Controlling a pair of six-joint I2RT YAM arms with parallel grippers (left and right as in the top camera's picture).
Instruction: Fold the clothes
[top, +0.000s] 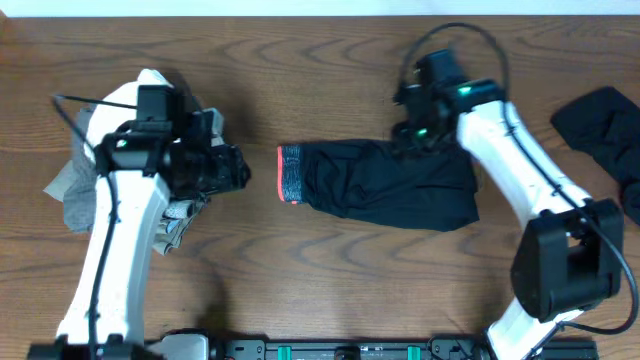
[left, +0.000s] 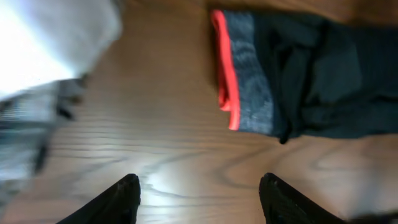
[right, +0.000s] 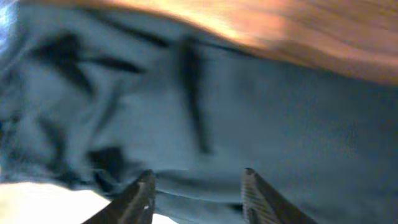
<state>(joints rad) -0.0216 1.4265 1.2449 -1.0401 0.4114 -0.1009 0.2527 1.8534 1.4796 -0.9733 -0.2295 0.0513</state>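
Note:
The black trousers (top: 400, 185) lie folded in the middle of the table, grey waistband with red edge (top: 290, 173) at their left end. They also show in the left wrist view (left: 311, 74), waistband (left: 249, 74) toward me. My left gripper (top: 235, 168) is open and empty above bare wood, left of the waistband; its fingers (left: 199, 193) frame the table. My right gripper (top: 412, 140) is open over the trousers' top edge; its fingers (right: 198, 186) hover over dark cloth (right: 217, 106), nothing between them.
A pile of white and grey garments (top: 90, 180) lies under the left arm at the left. Another black garment (top: 605, 130) lies at the right edge. The table's front edge carries the arm bases.

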